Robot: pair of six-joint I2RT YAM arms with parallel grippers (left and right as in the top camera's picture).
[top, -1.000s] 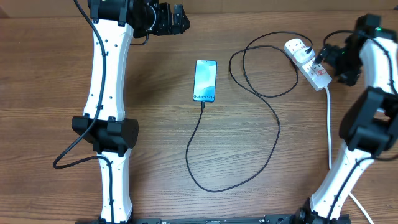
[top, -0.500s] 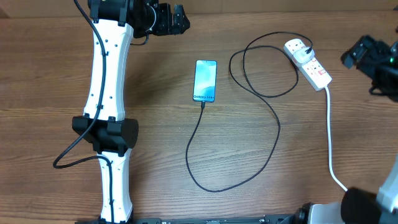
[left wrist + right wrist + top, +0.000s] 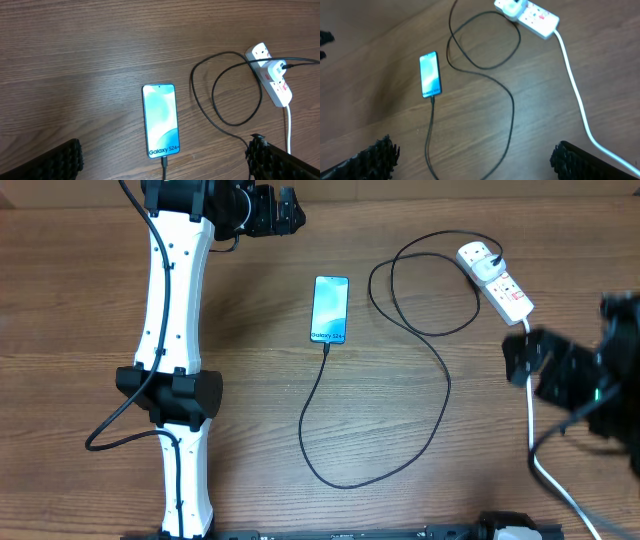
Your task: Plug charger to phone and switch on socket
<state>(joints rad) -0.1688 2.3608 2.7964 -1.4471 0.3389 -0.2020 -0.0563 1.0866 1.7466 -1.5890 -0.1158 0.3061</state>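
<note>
The phone (image 3: 331, 309) lies screen up mid-table, showing "Galaxy S24+"; it also shows in the left wrist view (image 3: 160, 120) and the right wrist view (image 3: 430, 74). The black charger cable (image 3: 440, 385) is plugged into the phone's lower end, loops across the table and runs to the white socket strip (image 3: 497, 281) at the back right (image 3: 272, 75) (image 3: 527, 12). My left gripper (image 3: 283, 210) is open and empty, high at the back left. My right gripper (image 3: 522, 358) is open and empty, raised below the strip near the right edge.
The strip's thick white cord (image 3: 530, 430) runs down the right side of the table toward the front (image 3: 577, 95). The left arm's white links (image 3: 175, 330) stand along the left side.
My right arm has pulled away from the socket strip, swinging out to the right and then down toward the front right. The left arm, phone and cable have not moved.
</note>
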